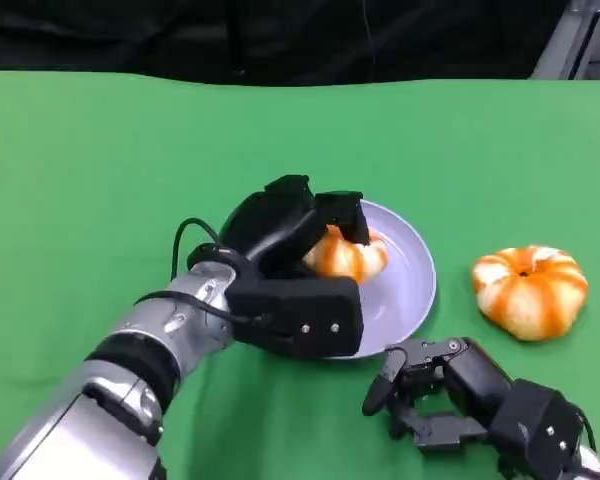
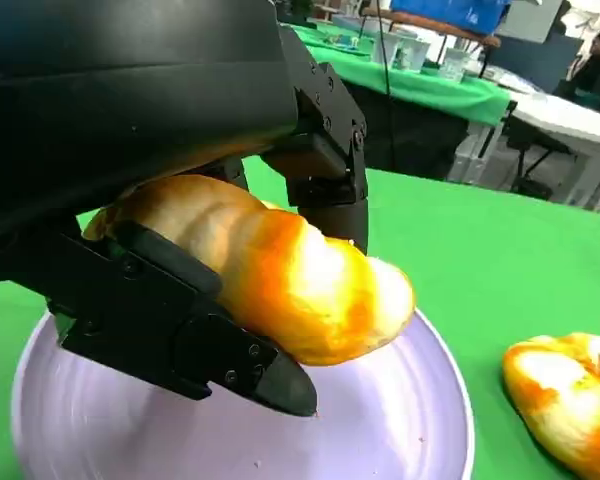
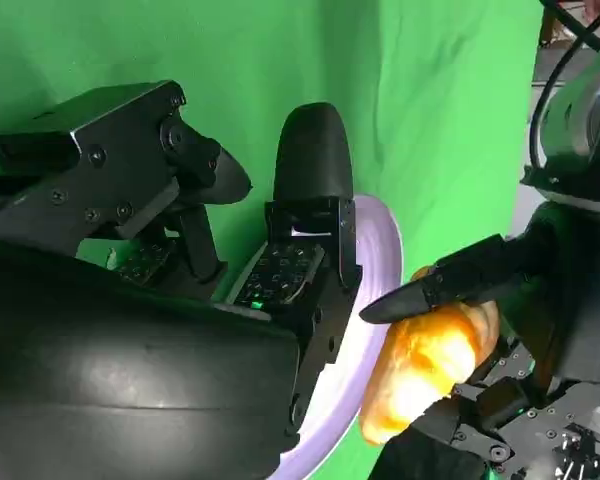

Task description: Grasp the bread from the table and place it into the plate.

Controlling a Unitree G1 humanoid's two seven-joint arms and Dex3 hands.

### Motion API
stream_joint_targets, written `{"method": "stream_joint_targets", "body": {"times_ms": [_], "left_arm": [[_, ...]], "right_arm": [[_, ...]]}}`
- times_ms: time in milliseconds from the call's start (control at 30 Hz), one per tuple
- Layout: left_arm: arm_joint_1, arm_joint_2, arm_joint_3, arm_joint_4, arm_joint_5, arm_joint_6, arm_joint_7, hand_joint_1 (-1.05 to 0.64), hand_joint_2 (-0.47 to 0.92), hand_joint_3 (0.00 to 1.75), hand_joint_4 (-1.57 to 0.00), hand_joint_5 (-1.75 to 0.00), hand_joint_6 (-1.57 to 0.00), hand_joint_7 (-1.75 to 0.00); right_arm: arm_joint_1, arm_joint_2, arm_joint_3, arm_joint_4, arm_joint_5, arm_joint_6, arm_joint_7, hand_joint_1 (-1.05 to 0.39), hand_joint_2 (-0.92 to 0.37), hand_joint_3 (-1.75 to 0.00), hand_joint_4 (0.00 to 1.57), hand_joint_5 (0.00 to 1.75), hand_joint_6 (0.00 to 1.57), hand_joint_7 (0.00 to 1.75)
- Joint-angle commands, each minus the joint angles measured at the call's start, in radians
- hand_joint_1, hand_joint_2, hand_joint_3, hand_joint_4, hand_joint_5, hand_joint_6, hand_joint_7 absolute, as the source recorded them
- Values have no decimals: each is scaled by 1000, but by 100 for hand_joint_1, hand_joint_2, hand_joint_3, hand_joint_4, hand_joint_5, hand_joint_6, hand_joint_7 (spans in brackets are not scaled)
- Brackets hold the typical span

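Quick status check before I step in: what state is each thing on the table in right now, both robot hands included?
left robot hand: grips the bread, over the plate
bread: held between the fingers above the plate; whether it touches the plate I cannot tell
plate: upright on the table, nothing lying loose in it
second bread: lying on the table beside the plate, untouched
right robot hand: low by the plate's near rim, fingers apart, holding nothing

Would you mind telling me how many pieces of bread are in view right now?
2. One bread is held by the left hand over the plate; the other bread lies on the table to the plate's right.
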Motion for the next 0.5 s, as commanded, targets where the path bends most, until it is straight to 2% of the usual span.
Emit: {"method": "stream_joint_targets", "body": {"times_ms": [33, 100, 133, 167, 233, 267, 333, 400, 467, 500], "left_arm": [[-20, 7, 4, 20, -9, 3, -37, -8, 85, 0, -48, -155, -68, -115], [-20, 6, 6, 22, -12, 6, -45, -9, 85, 0, -48, -155, -68, -115], [-20, 6, 7, 23, -12, 9, -49, -10, 84, 0, -54, -139, -78, -88], [-20, 6, 9, 25, -14, 12, -56, -12, 84, 0, -56, -128, -85, -69], [-20, 6, 11, 28, -16, 16, -66, -15, 84, 0, -63, -94, -96, -31], [-20, 7, 11, 29, -15, 15, -68, -17, 84, 0, -70, -69, -99, -15], [-20, 8, 10, 30, -13, 13, -68, -20, 85, 0, -85, -30, -98, -3], [-21, 9, 9, 30, -11, 14, -70, -21, 85, 0, -89, -19, -98, -1], [-21, 11, 7, 30, -9, 19, -71, -38, 91, 7, -81, -7, -82, 0], [-21, 11, 6, 30, -8, 22, -73, -41, 91, 9, -79, -5, -79, 0]], "right_arm": [[10, -7, -2, -10, 6, 7, 1, 18, -65, -85, 98, 127, 105, 86], [9, -8, 0, -9, 1, 1, -5, 19, -65, -85, 98, 127, 105, 86], [9, -9, 2, -8, -4, -3, -11, 19, -65, -85, 99, 128, 106, 87], [8, -9, 2, -7, -5, -7, -11, 19, -64, -86, 99, 128, 106, 87], [7, -10, 4, -7, -9, -11, -17, 20, -64, -87, 99, 128, 106, 87], [7, -10, 4, -7, -11, -13, -20, 19, -63, -87, 99, 128, 106, 87], [7, -10, 4, -7, -15, -14, -24, 19, -63, -87, 99, 127, 106, 87], [8, -11, 5, -9, -18, -9, -26, 19, -63, -87, 99, 127, 106, 86], [11, -10, 5, -13, -16, -6, -24, 19, -63, -87, 99, 127, 105, 86], [11, -9, 4, -13, -12, -5, -20, 19, -63, -87, 99, 126, 105, 86]]}}
